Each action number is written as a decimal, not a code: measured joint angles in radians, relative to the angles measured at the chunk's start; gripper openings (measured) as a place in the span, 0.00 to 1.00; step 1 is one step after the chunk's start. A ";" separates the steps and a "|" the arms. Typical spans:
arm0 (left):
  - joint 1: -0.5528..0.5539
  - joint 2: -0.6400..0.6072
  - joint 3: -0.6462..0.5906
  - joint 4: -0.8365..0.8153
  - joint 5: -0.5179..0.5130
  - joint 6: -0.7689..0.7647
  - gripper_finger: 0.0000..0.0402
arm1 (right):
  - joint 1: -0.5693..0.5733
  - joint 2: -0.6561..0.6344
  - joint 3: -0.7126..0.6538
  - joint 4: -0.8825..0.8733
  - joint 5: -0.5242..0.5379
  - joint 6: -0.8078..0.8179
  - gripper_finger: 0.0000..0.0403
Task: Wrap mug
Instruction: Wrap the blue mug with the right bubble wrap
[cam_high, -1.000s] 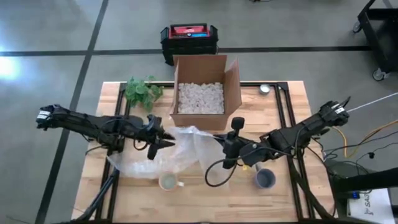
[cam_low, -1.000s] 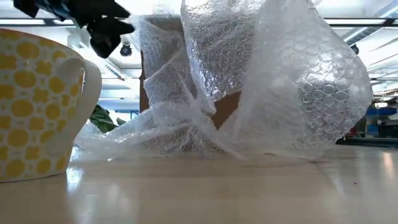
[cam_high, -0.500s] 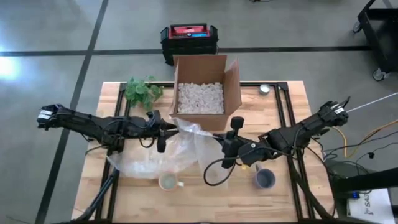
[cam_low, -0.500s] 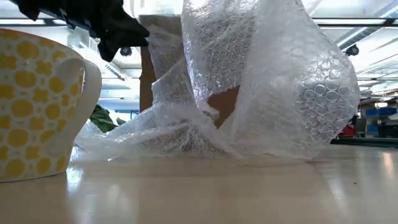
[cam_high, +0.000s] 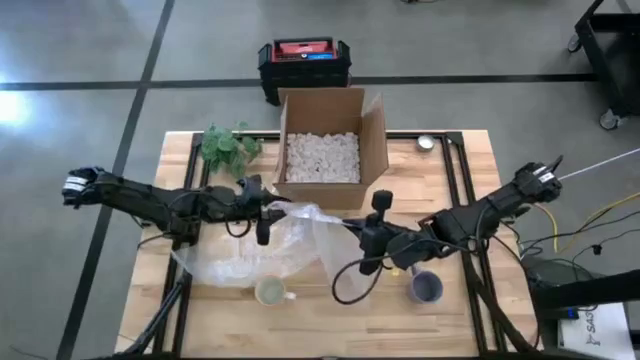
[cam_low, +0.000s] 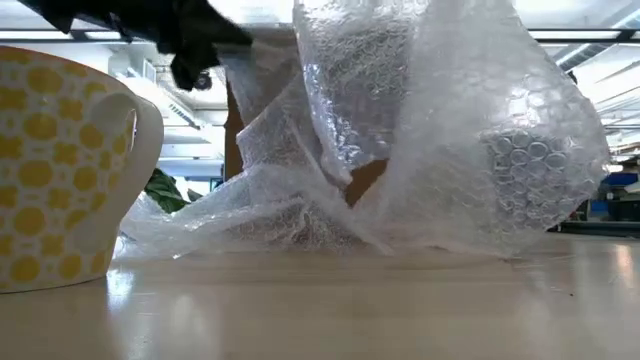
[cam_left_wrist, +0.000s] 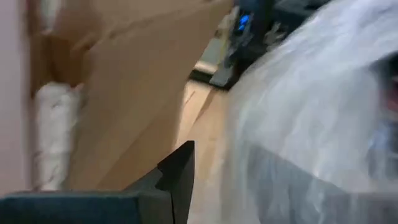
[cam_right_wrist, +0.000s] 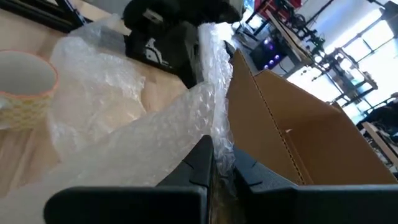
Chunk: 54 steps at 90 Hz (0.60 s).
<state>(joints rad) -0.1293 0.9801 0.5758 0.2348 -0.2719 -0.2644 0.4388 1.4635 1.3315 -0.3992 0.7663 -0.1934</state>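
Observation:
A crumpled sheet of clear bubble wrap lies mid-table, its lower part on the wood and its right part heaped up. The yellow-patterned mug stands upright on the table near the front edge, just off the wrap, and looms at the left in the low view. My left gripper is open at the wrap's far edge next to the cardboard box. My right gripper is shut on the wrap's right side. My left gripper has its fingers apart around the wrap's far edge, next to the box's near wall, coming roughly level from the table's left. That edge is lifted off the table, and the sheet slopes down from it. My right gripper pinches a gathered fold on the wrap's right side between its two fingers, coming from the table's right. The fold is raised above the table, and the rest of the sheet trails down toward the mug.
The open box of white packing peanuts stands at the far middle, close behind both grippers. A green plant lies far left, a grey-blue mug stands near right, a small round tin sits far right. A black-and-red case rests on the floor beyond.
My left gripper has gone toward the table's right and far edge, up to the box, and has turned. The wrap's far edge has not risen with it and is no taller on the left side, and the part on the table has stayed. My right gripper has kept its hold.

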 joint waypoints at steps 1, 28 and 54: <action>0.000 0.003 0.000 0.003 0.003 0.005 0.28 | 0.000 0.002 0.000 0.001 -0.003 0.000 0.00; -0.003 -0.026 0.034 -0.064 0.100 0.039 0.02 | 0.001 -0.015 0.001 -0.013 -0.007 0.031 0.00; -0.033 -0.050 0.366 -0.556 0.260 0.086 0.00 | 0.001 -0.050 0.088 -0.576 -0.097 0.521 0.17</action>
<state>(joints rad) -0.1622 0.9298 0.9422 -0.3213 -0.0120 -0.1786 0.4397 1.4140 1.4192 -0.9756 0.6690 0.3280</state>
